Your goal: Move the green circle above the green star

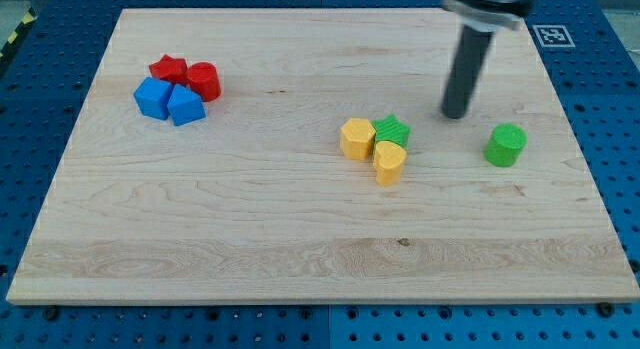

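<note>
Eight small matte blocks lie on the pale, grained wooden table [300,239]. My tip [455,114], the blunt end of a smooth dark rod (no fingers here, so nothing opens or holds), stands apart from every block, between the green star [392,129] and the green circle [506,145], slightly nearer the view's top. The star touches a yellow hexagon [357,139] and a yellow heart-like block [389,162]. Far left, a red star [168,69], red cylinder [204,81] and two blue blocks [153,97] [185,105] cluster together.
</note>
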Available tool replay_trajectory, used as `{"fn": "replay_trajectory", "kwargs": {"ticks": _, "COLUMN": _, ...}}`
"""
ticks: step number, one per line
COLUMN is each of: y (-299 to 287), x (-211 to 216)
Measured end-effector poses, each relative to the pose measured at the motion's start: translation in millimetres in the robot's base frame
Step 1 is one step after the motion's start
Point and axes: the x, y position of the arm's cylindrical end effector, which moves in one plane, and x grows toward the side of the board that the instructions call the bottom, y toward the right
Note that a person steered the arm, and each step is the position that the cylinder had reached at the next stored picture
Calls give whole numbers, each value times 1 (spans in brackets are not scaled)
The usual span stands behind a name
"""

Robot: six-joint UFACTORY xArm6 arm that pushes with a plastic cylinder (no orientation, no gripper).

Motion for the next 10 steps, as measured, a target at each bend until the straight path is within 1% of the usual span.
{"fn": "replay_trajectory", "kwargs": {"ticks": 1, "y": 63, "x": 20}}
{"fn": "replay_trajectory", "kwargs": {"ticks": 2, "y": 59, "x": 56}}
{"fn": "replay_trajectory", "kwargs": {"ticks": 3, "y": 45, "x": 76}}
{"fn": "replay_trajectory", "kwargs": {"ticks": 4, "y": 38, "x": 70}}
{"fn": "replay_trajectory", "kwargs": {"ticks": 5, "y": 37, "x": 49}}
{"fn": "replay_trajectory", "kwargs": {"ticks": 6, "y": 11, "x": 40}}
{"fn": "replay_trajectory", "kwargs": {"ticks": 8, "y": -56, "x": 39}}
{"fn": "replay_trajectory", "kwargs": {"ticks": 10, "y": -79, "x": 39}}
